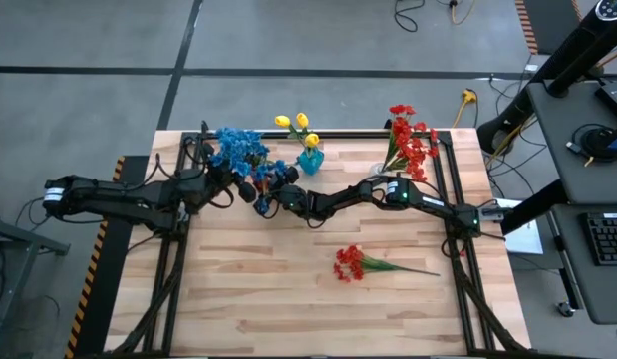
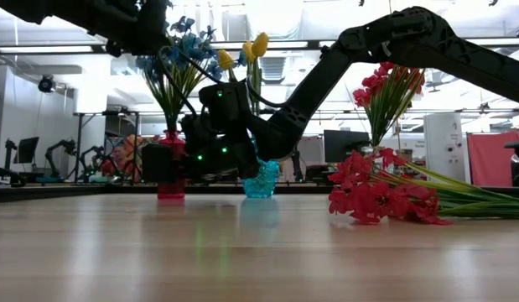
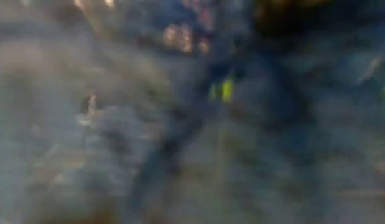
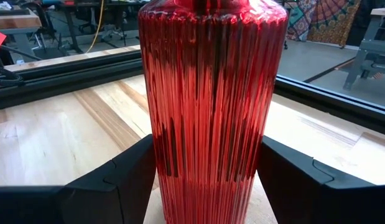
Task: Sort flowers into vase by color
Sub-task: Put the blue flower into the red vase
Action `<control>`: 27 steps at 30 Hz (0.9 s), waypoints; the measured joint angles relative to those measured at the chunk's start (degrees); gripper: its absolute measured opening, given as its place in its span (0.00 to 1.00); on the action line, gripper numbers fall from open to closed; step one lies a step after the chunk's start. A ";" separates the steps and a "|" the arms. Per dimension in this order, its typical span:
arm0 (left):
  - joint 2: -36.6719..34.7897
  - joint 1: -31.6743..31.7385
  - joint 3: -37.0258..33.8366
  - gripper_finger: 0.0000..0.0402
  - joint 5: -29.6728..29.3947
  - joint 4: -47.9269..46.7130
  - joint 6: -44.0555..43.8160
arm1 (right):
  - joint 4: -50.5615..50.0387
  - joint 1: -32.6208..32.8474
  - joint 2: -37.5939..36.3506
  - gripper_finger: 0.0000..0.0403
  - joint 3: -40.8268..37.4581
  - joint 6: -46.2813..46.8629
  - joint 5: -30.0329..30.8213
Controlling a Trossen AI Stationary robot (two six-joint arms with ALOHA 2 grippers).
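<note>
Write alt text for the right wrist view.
A tall ribbed red glass vase fills the view, standing between the right gripper's two dark fingers on a pale wooden table.

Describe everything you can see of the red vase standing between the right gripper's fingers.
The red vase looks like translucent glass, ribbed with fine vertical flutes, tall and narrowing towards the foot. It stands upright on the wooden table, near the back. The right gripper straddles its lower body, one dark finger on each side, seemingly pressed against it. In the low view it holds the blue flowers.
</note>
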 joint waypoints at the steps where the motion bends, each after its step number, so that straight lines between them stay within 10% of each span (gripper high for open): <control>1: 0.00 0.09 0.00 0.09 0.00 0.00 0.00 | 0.00 0.00 0.00 0.61 0.00 0.00 0.00; 27: -0.10 0.92 -0.98 0.15 -0.13 -4.87 -3.14 | 0.02 0.10 -0.02 0.61 0.00 -0.24 0.02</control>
